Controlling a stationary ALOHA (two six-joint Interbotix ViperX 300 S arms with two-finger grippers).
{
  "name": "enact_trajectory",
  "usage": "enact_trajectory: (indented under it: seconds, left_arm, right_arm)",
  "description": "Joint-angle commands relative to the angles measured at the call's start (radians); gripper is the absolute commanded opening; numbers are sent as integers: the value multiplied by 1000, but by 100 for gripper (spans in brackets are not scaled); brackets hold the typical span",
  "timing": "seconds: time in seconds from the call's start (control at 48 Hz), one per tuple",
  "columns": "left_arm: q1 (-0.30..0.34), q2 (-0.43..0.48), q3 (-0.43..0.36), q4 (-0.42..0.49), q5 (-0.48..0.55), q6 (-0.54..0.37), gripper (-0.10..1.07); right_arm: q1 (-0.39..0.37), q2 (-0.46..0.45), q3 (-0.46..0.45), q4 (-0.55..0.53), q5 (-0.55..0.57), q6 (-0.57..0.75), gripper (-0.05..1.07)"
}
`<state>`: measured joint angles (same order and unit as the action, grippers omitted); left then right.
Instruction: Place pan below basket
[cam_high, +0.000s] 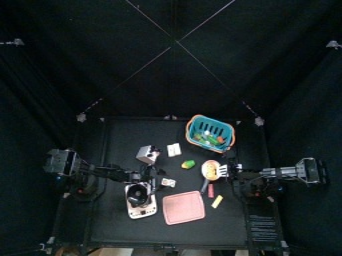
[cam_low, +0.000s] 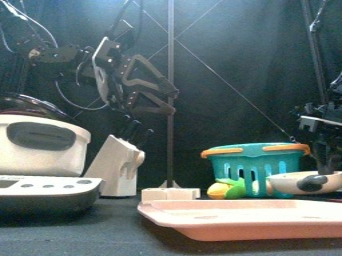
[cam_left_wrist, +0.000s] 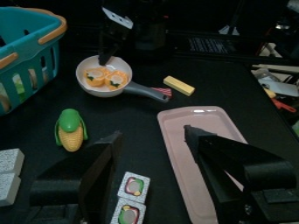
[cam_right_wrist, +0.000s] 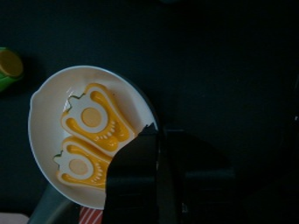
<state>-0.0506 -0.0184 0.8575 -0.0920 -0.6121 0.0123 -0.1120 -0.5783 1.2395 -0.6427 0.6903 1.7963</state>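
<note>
Item: pan (cam_left_wrist: 103, 76), small, round, pale rim, holding two yellow-orange bell-pepper halves, dark handle pointing toward a small yellow block (cam_left_wrist: 177, 85). It is lying on the black surface (cam_left_wrist: 176, 52), close beside the basket (cam_left_wrist: 26, 54) and, in the top view, on the nearer side of it, toward the front edge.

Item: basket, teal with an orange rim and slotted sides, standing upright at the back right of the surface.

Item: right tool (cam_right_wrist: 149, 131). It is hanging directly over the pan's rim; in its own wrist view the two dark jaws are appearing drawn together at the rim edge, and in the left wrist view it is standing at the pan's far rim. Whether it is pinching the rim or only touching it cannot be told.

Item: left tool (cam_left_wrist: 149, 162). Its jaws are standing apart, holding nothing, hovering to the left of the pink tray (cam_left_wrist: 211, 162) and a pair of picture cards (cam_left_wrist: 128, 199), well apart from the pan.

Other stock: corn cob (cam_left_wrist: 72, 129) between basket and tray; white appliance (cam_low: 40, 160) at the front left.

Progress, as a judgement: the pan is already sitting roughly below the basket as seen from above, so placement is looking largely done. Remaining: release, if any grip is being held, and clearing the right arm away.
</note>
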Motion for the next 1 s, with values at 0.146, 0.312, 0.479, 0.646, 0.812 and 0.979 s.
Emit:
enact_trajectory:
  seconds: [0.146, 0.312, 0.479, 0.646, 0.812, 0.979]
  left_arm:
    - [-2, -2, -20, 2, -5, 0, 94]
    - [-2, -2, -18, 2, -6, 0, 94]
    - [-2, -2, -18, 2, -6, 0, 94]
    - [-2, 0, -21, 2, -6, 0, 94]
    - [-2, -2, -21, 2, -5, 0, 94]
    - [-2, -2, -21, 2, -6, 0, 94]
  right_arm:
    - [-37, -5, 0, -5, 0, 3, 32]
    - [-54, -5, 6, -8, -2, 3, 32]
    - [-54, -5, 9, -9, -5, 3, 41]
    - [-54, -5, 9, -9, -8, 3, 62]
    - [-54, -5, 8, -11, -8, 3, 80]
    - [-49, -6, 3, -11, 0, 0, 86]
